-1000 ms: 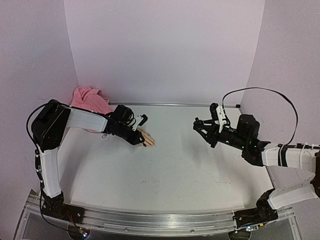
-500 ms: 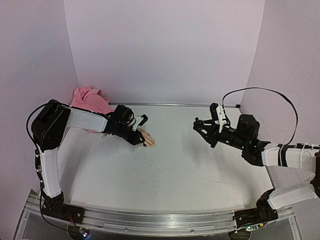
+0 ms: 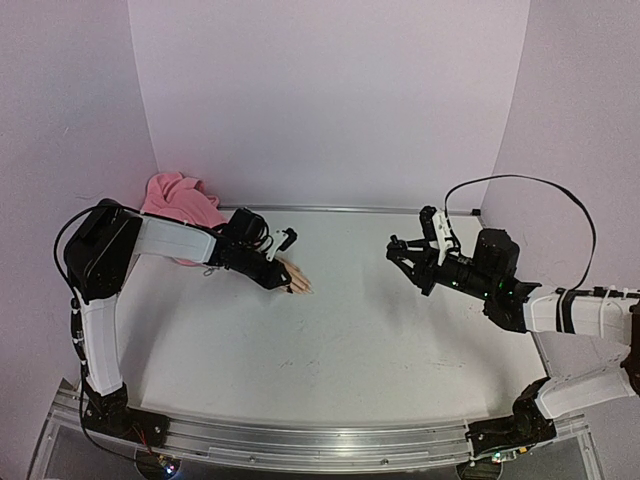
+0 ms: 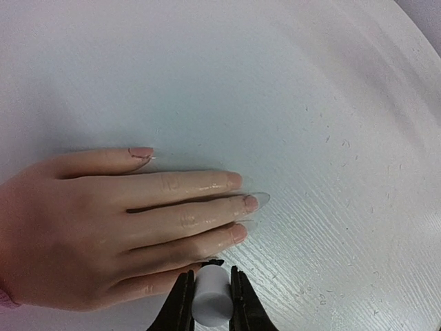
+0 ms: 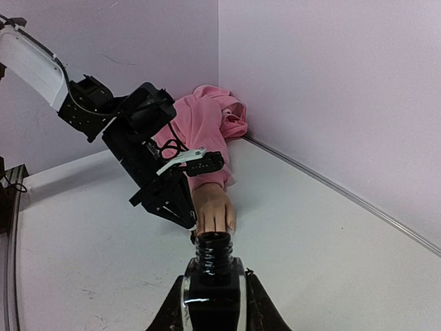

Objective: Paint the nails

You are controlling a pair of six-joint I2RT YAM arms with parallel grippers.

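The beige mannequin hand (image 4: 103, 227) lies flat on the white table, its fingers pointing right; it also shows in the top view (image 3: 299, 281) and the right wrist view (image 5: 214, 205). Its pale nails (image 4: 251, 203) show on the thumb and three fingers; the little finger's nail is hidden. My left gripper (image 4: 210, 283) is shut on a white brush handle (image 4: 211, 298), whose dark tip (image 4: 214, 262) rests at the little finger. My right gripper (image 5: 213, 293) is shut on an open black polish bottle (image 5: 214, 272), held above the table at the right (image 3: 404, 254).
The hand's pink sleeve (image 3: 181, 198) bunches in the back left corner against the wall. A black cable (image 3: 520, 185) loops over the right arm. A metal rail (image 3: 300, 440) runs along the near edge.
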